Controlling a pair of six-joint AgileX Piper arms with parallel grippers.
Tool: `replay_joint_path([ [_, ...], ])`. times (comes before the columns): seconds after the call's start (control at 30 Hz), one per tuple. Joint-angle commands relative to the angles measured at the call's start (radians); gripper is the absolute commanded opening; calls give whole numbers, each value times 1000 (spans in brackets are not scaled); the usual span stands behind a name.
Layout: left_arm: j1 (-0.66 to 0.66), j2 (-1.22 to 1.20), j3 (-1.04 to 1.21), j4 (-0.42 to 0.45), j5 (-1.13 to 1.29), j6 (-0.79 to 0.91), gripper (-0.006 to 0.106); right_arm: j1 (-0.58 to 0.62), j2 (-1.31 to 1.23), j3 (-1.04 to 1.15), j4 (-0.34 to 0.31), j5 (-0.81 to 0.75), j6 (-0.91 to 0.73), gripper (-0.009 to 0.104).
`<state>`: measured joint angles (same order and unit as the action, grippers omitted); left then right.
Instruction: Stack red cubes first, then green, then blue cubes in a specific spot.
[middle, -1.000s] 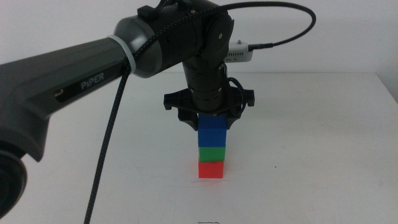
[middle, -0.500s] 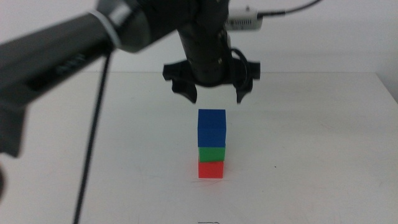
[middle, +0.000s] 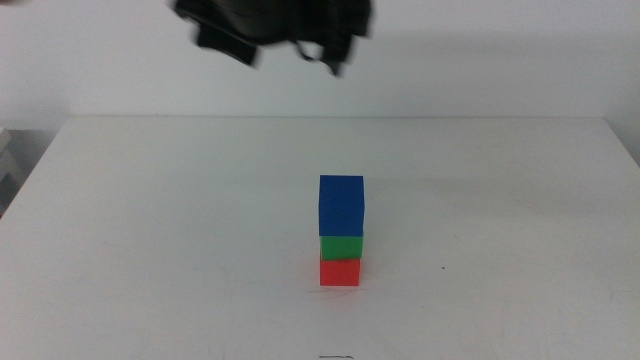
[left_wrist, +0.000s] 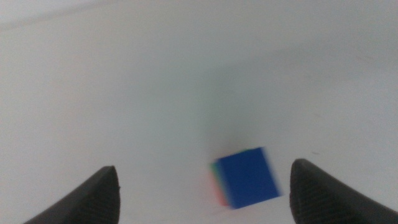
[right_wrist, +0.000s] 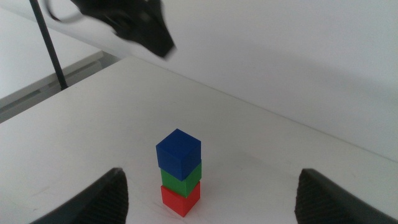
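Observation:
Three cubes stand in one stack on the white table (middle: 150, 220): the red cube (middle: 340, 272) at the bottom, the green cube (middle: 341, 247) on it, the blue cube (middle: 341, 204) on top. My left gripper (middle: 290, 58) hangs open and blurred high above the stack, up and to the left, holding nothing. In the left wrist view the left gripper (left_wrist: 204, 168) has its jaws wide apart over the blue cube (left_wrist: 249, 178). My right gripper (right_wrist: 211, 171) is open and empty, back from the stack of blue cube (right_wrist: 178, 151), green cube (right_wrist: 181, 175) and red cube (right_wrist: 180, 199).
The left gripper (right_wrist: 130, 22) shows dark and blurred above the table in the right wrist view, with a black cable (right_wrist: 48, 43) beside it. The table's far edge (middle: 330, 118) meets a plain white wall.
The left gripper let go of the blue cube and rose up and to the left, off the stack. The arm has left most of the middle view. The stack stayed still.

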<state>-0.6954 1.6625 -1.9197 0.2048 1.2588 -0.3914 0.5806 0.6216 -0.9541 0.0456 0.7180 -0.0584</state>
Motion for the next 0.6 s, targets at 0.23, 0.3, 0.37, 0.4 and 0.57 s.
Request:
replay_joint_path([
  [0.23,122,-406,270,167,-31,27,94,-7,4,-22,-10,-78,-11,72],
  [0.3,193,-499,347,148,-87,47,94,-7,4,-22,-10,-78,-11,72],
  [0.37,273,-583,415,121,-141,78,94,-7,4,-22,-9,-78,-11,72],
  [0.4,314,-628,453,106,-171,96,94,-7,4,-22,-9,-78,-11,72],
  [0.57,456,-818,629,87,-324,114,94,-7,4,-22,-9,-78,-11,72],
])
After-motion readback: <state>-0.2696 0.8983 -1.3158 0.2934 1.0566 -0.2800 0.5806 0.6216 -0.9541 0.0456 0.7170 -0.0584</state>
